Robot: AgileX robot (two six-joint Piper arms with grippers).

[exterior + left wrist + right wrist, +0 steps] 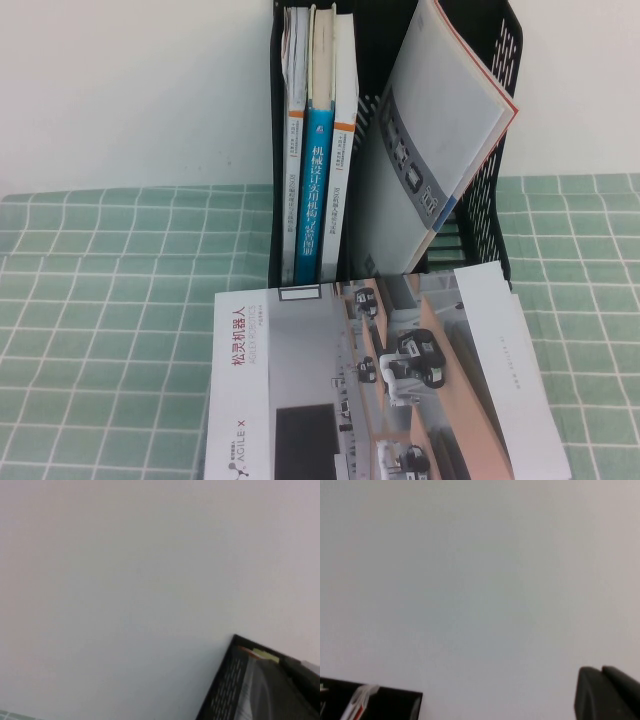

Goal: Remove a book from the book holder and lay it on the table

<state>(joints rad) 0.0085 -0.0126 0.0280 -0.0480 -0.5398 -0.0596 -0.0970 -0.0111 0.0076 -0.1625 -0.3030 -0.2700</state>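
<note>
The black book holder (490, 150) stands upright at the back of the table (100, 300). Its left compartments hold several upright volumes, one with a blue spine (318, 190). A grey-and-white brochure (430, 150) leans in the right compartment, with a thin orange edge (485, 65) showing behind it. The book itself is hidden. Neither arm shows in the high view. My right gripper (602, 672) is shut and empty, raised facing the wall, with the holder's top rim (395, 702) off to one side. My left gripper (302, 672) is a dark shape beside the holder's mesh corner (227, 685).
An AgileX brochure (390, 380) with an office-robot photo lies flat on the green grid cloth in front of the holder, reaching the near edge. A plain white wall (130, 90) rises behind the table.
</note>
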